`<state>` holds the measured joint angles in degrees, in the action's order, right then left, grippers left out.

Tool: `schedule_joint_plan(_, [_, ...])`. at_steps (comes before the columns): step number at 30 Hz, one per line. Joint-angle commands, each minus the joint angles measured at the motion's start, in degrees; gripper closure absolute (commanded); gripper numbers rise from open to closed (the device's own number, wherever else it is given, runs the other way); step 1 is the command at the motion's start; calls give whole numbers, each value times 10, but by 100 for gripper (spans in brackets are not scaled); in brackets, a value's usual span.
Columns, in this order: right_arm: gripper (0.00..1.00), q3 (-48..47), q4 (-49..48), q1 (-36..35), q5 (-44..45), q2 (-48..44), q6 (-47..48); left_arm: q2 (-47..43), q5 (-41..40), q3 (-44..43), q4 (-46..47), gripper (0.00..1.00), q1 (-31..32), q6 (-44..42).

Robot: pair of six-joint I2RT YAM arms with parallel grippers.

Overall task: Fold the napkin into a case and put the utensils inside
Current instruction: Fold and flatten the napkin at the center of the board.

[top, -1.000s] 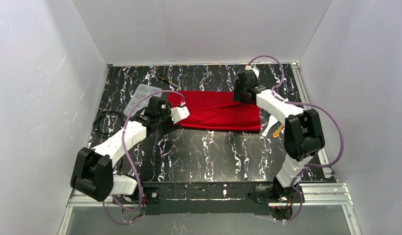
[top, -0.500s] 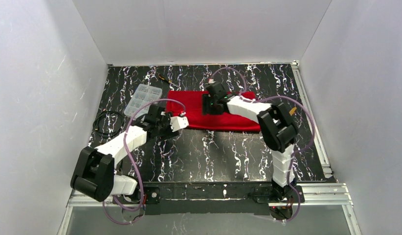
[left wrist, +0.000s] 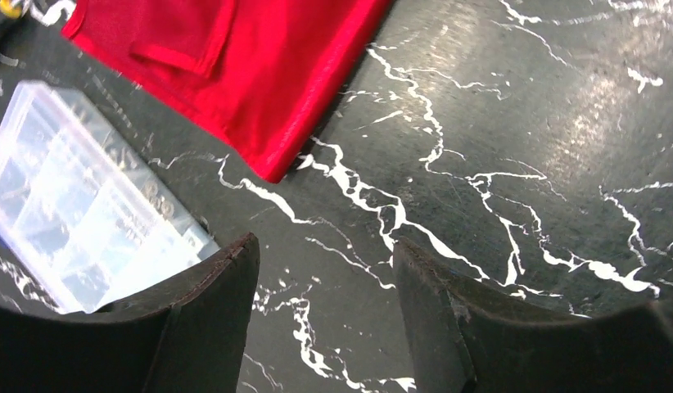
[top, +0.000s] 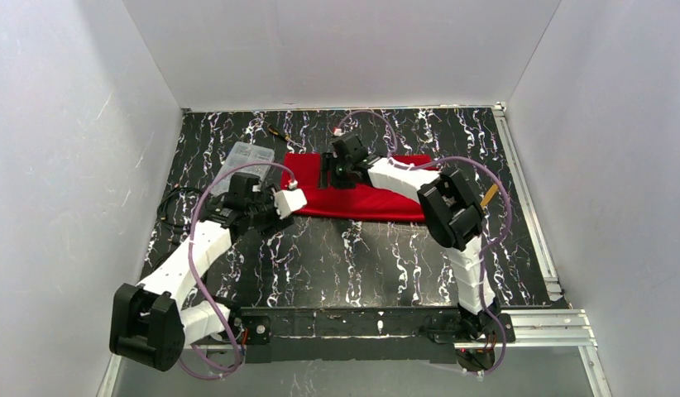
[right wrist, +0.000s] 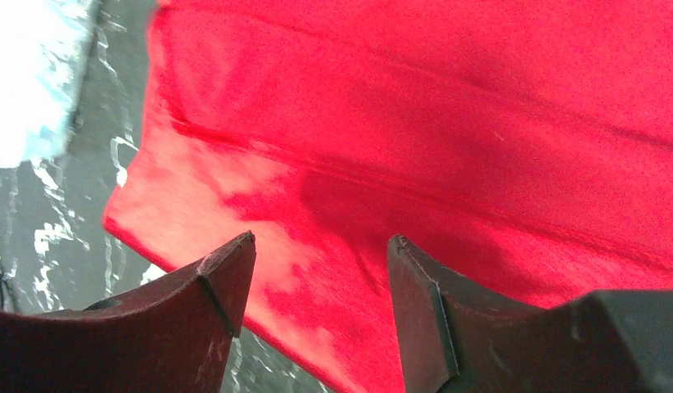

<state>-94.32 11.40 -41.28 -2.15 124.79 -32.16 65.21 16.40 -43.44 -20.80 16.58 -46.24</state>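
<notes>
Overhead, a black tabletop veined with white marbling [top: 337, 256] fills the floor of a white-walled enclosure. Two white-and-black robot arms reach across it from its near edge.

A bright red, slightly shiny cloth napkin [top: 366, 204] lies toward the far middle of the table, folded into a long flat rectangle. One smaller folded layer shows near its left end in the left wrist view. The right arm stretches leftward over the cloth. The left arm stops short of the cloth's near left corner.

A clear plastic compartment box [top: 247, 157] sits just left of the napkin, apart from it.

The right gripper [right wrist: 321, 241] hangs above the napkin's left part, its dark fingers spread with nothing between them. The left gripper [left wrist: 325, 246] hovers over bare tabletop beside the box, likewise spread and holding nothing.

A thin black-and-yellow tool [top: 279, 133] lies beyond the napkin's far left corner.
</notes>
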Motion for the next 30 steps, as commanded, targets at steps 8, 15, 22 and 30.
schedule_joint_plan(8, [30,193,18,138,-19,-219,17,133,-103,15,172,45,49,-172])
schedule_joint_plan(15, [30,278,14,218,-47,-302,22,188,-126,-2,153,42,60,-217])
schedule_joint_plan(22, [32,279,28,238,-47,-315,27,239,-125,-36,134,59,63,-219])
schedule_joint_plan(30, [35,269,36,250,-43,-308,28,233,-89,-60,57,100,66,-203])
